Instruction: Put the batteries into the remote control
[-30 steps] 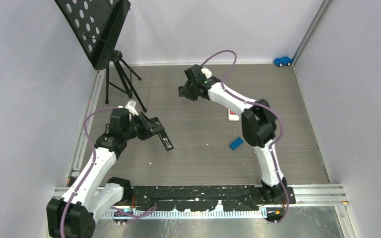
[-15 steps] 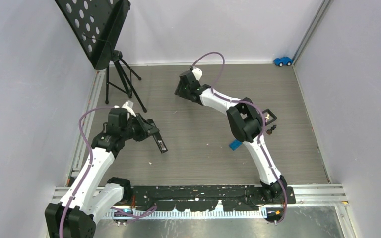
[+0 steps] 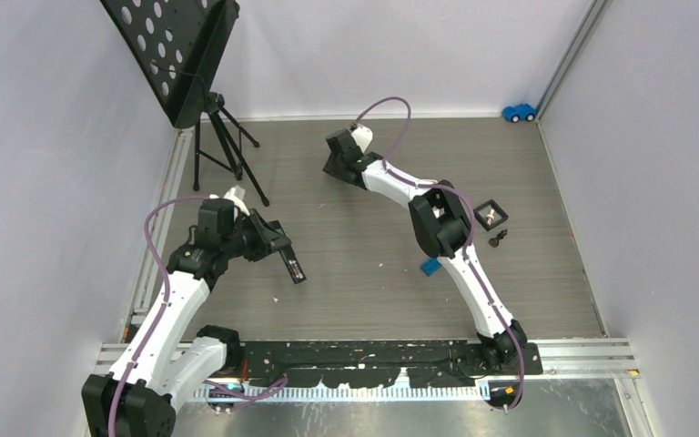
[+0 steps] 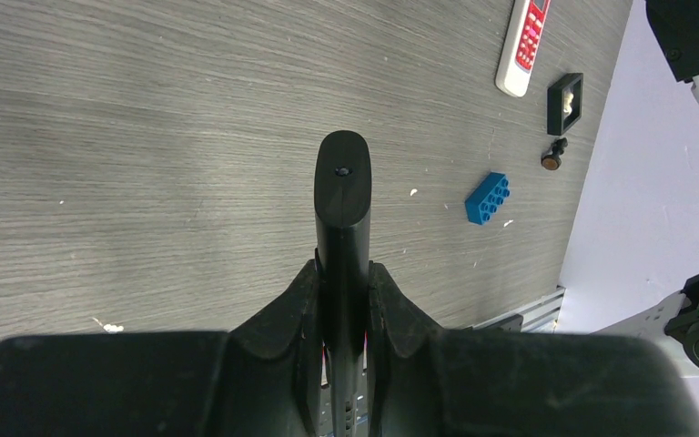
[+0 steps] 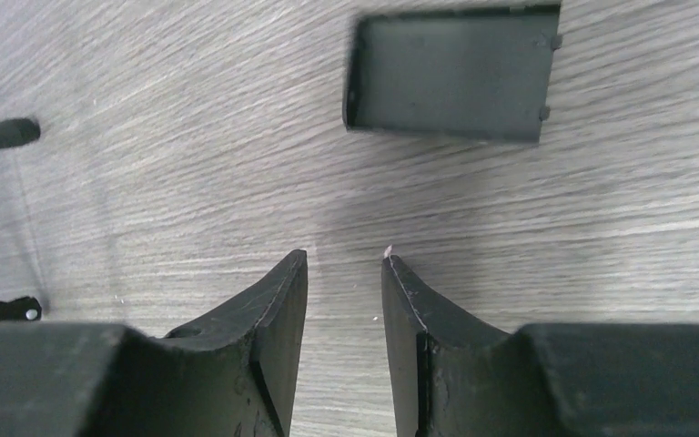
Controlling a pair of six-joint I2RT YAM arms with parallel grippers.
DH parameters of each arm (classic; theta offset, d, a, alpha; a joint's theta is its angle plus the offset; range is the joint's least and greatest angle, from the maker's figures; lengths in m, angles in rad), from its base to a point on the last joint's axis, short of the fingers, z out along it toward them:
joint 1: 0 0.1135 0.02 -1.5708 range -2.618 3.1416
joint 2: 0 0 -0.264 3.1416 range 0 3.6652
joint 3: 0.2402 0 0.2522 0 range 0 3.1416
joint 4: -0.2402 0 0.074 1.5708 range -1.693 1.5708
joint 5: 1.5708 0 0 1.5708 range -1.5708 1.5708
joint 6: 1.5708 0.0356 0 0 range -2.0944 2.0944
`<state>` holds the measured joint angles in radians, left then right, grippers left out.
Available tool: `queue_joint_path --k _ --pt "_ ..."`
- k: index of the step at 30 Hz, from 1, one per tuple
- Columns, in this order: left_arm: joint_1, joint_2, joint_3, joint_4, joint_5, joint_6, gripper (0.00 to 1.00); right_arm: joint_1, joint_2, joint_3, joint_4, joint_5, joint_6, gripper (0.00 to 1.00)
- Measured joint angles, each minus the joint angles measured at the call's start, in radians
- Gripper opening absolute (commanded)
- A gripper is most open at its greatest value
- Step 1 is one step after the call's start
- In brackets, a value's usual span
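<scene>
Remote control [image 4: 343, 196] | clamped between left fingers [image 4: 296, 305] | right fingers [image 5: 273, 319] parted, empty

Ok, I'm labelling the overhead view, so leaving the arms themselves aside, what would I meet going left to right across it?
From the left: music stand → black remote, held in the left gripper → blue block → small black square frame → blue toy car.

Right gripper [image 5: 343, 259] above wood-grain floor [image 5: 146, 182].
Jaws stand slightly apart; a dark rectangular panel [image 5: 450, 77] lies flat on the floor just beyond the fingertips.
</scene>
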<state>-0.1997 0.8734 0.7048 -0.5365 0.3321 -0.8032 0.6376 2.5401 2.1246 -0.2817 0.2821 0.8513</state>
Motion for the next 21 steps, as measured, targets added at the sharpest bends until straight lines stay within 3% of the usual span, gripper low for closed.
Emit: queue_joint_path --k 2,4,8,14,21 --pt "0.000 0.000 0.000 0.000 0.000 0.000 0.00 -0.012 0.000 -0.001 -0.005 -0.001 0.026 0.28" --pt "0.000 0.000 0.000 0.000 0.000 0.000 0.00 -0.031 -0.006 -0.015 -0.007 -0.008 0.053 0.25" --pt "0.000 0.000 0.000 0.001 0.000 0.000 0.00 -0.072 -0.036 -0.064 -0.007 -0.044 0.092 0.26" --pt "0.003 0.000 0.000 0.001 0.000 0.000 0.00 -0.117 -0.128 -0.209 0.019 -0.106 0.109 0.35" --pt "0.004 0.000 0.000 0.002 0.000 -0.001 0.00 -0.129 -0.158 -0.250 0.116 -0.135 0.060 0.36"
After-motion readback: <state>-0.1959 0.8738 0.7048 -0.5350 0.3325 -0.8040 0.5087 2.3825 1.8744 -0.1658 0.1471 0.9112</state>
